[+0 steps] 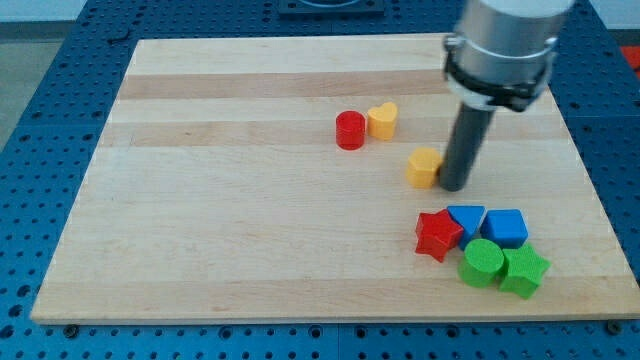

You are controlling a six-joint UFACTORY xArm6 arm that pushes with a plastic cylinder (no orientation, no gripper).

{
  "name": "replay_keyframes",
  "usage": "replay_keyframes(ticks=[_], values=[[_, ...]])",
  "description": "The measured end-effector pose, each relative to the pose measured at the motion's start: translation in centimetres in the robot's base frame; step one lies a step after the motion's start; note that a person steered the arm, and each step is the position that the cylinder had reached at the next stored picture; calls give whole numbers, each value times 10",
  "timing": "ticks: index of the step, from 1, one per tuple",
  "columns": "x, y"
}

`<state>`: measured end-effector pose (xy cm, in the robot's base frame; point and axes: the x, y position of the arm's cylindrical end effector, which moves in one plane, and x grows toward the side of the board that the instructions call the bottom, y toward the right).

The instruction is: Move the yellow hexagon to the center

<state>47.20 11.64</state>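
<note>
The yellow hexagon [424, 167] lies on the wooden board [250, 200], right of the middle. My tip [455, 186] stands just to the hexagon's right, touching or almost touching its right side. A yellow heart [382, 120] and a red cylinder [350, 130] sit side by side up and to the left of the hexagon.
A cluster lies at the lower right: a red star [437, 235], two blue blocks [466, 220] [505, 228], a green cylinder [482, 262] and a green star-like block [524, 271]. The board's right edge is close to them.
</note>
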Motion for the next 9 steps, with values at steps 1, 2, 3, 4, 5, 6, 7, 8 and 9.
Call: replay_keyframes(ticks=[1, 2, 3, 4, 5, 6, 7, 8, 9], values=[[0, -47], [-2, -72], [-5, -56], [-4, -1], [-4, 32], [-26, 30], [-35, 16], [-33, -4], [-32, -38]])
